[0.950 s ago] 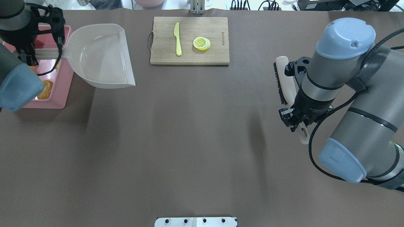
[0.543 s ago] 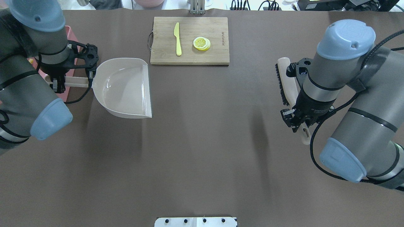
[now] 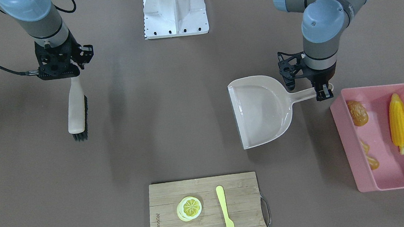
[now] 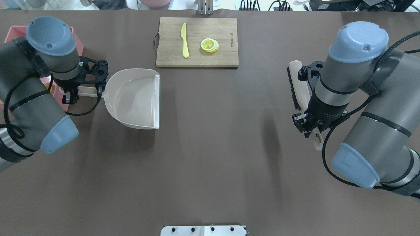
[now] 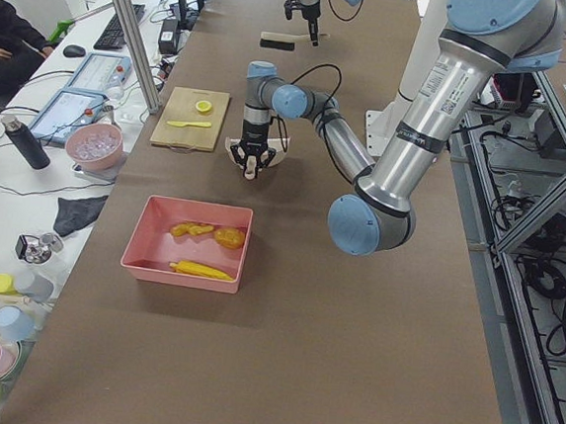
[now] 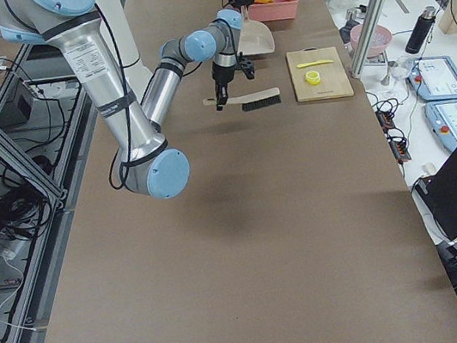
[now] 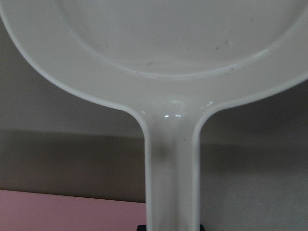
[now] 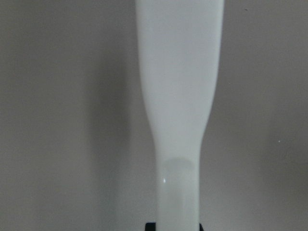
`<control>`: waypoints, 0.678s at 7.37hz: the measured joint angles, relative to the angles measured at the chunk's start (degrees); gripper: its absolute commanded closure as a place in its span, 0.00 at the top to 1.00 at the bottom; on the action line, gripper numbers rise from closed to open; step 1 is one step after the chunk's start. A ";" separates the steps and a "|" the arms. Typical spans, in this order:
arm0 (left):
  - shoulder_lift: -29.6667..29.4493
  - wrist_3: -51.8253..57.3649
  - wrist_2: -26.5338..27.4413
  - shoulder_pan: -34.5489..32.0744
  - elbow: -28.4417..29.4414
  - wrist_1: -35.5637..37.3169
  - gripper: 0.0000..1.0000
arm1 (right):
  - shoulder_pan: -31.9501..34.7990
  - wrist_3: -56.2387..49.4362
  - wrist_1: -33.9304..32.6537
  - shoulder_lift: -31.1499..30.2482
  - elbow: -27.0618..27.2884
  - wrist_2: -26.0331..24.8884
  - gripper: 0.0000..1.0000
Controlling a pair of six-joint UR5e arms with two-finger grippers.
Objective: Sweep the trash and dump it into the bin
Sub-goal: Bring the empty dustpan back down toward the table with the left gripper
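We see our left gripper clamped shut on the handle of the beige dustpan, which it holds just beside the pink bin toward the table's far-left corner. In the bin lie the corn cob, the potato and the ginger root. Our right gripper is closed around the brush handle, well in from the table's right edge.

Plastic and wood
Dustpan glossy smooth plastic; bin pink plastic; brush handle smooth; cutting board grained wood; table matt.
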 measured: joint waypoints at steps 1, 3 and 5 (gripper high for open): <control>0.29 -0.19 -0.04 0.44 0.13 -0.50 0.00 | 0.00 0.00 0.00 0.05 -0.08 -0.27 0.00; 1.13 -2.71 -0.10 1.49 0.27 -1.71 0.00 | -0.05 0.03 0.00 0.10 -0.18 -0.52 0.00; 1.72 -5.22 -0.05 2.70 0.39 -3.33 0.04 | -0.02 0.00 0.00 0.11 -0.22 -0.61 0.00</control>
